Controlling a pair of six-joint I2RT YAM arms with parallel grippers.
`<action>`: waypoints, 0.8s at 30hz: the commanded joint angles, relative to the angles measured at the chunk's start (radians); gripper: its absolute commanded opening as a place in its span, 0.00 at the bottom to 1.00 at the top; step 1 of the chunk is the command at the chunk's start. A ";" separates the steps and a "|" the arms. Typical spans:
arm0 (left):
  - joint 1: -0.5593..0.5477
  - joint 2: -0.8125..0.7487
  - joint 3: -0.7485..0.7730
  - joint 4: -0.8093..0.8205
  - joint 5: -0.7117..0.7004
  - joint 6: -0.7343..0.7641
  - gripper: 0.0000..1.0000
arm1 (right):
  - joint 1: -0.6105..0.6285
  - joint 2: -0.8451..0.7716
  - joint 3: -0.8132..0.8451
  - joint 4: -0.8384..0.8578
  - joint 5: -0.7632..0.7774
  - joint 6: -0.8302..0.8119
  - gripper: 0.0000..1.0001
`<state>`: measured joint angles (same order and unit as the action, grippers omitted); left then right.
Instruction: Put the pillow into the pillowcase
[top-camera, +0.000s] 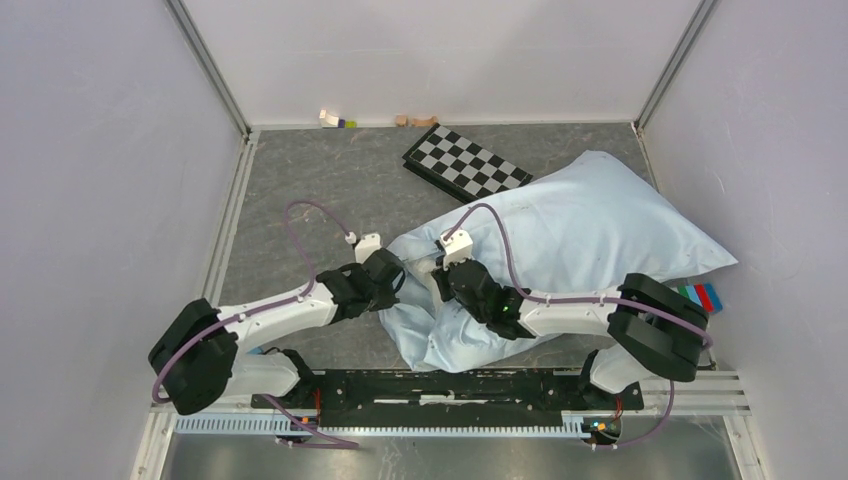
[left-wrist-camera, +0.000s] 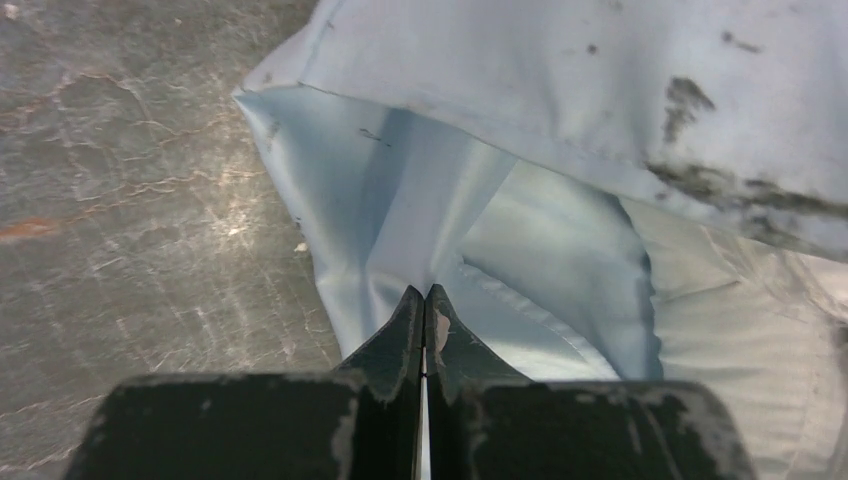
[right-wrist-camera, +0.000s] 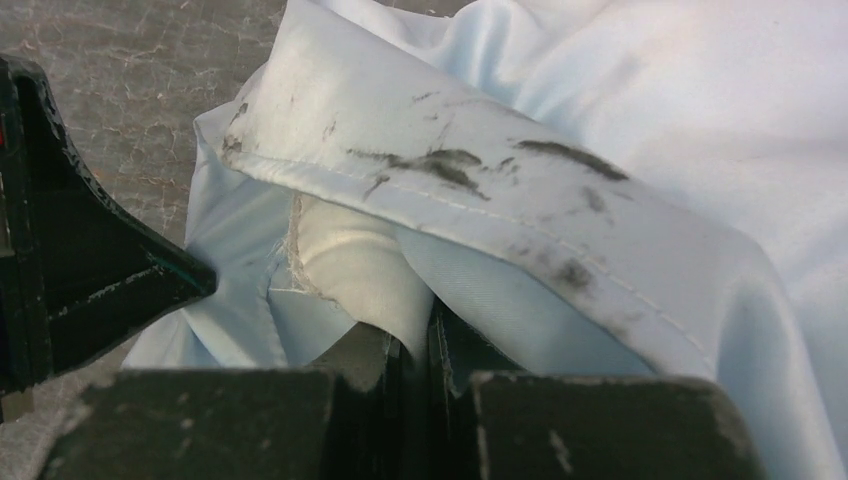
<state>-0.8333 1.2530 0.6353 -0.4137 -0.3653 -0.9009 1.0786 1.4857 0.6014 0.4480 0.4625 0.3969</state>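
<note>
The pale-blue pillowcase (top-camera: 600, 230) lies bulging across the middle and right of the table, its open end toward the arms. At that mouth my left gripper (top-camera: 397, 273) is shut, and in the left wrist view its tips (left-wrist-camera: 425, 290) pinch a fold of the pillowcase's lower layer (left-wrist-camera: 380, 190). My right gripper (top-camera: 443, 283) reaches into the same opening. In the right wrist view its jaws (right-wrist-camera: 418, 335) are shut on a cream corner of the pillow (right-wrist-camera: 350, 265), under the smudged pillowcase hem (right-wrist-camera: 500, 180). Most of the pillow is hidden inside the sack; a cream patch (left-wrist-camera: 740, 330) shows.
A black-and-white checkerboard panel (top-camera: 466, 163) lies at the back, touching the pillowcase's far edge. Small blocks (top-camera: 337, 120) sit against the back wall. A coloured strip (top-camera: 700, 295) peeks out by the right wall. Walls close in on three sides.
</note>
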 joint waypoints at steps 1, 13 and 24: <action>0.008 -0.029 -0.052 0.133 0.091 -0.005 0.02 | 0.024 0.090 0.019 -0.158 -0.073 0.002 0.00; 0.007 0.099 0.075 0.092 0.096 0.031 0.54 | 0.034 0.113 0.016 -0.139 -0.087 0.017 0.00; 0.005 0.238 0.144 0.057 -0.001 0.020 0.17 | 0.035 0.064 0.047 -0.161 -0.099 -0.001 0.00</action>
<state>-0.8268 1.4673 0.7441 -0.3462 -0.2882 -0.8925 1.0977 1.5406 0.6506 0.4221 0.4629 0.3645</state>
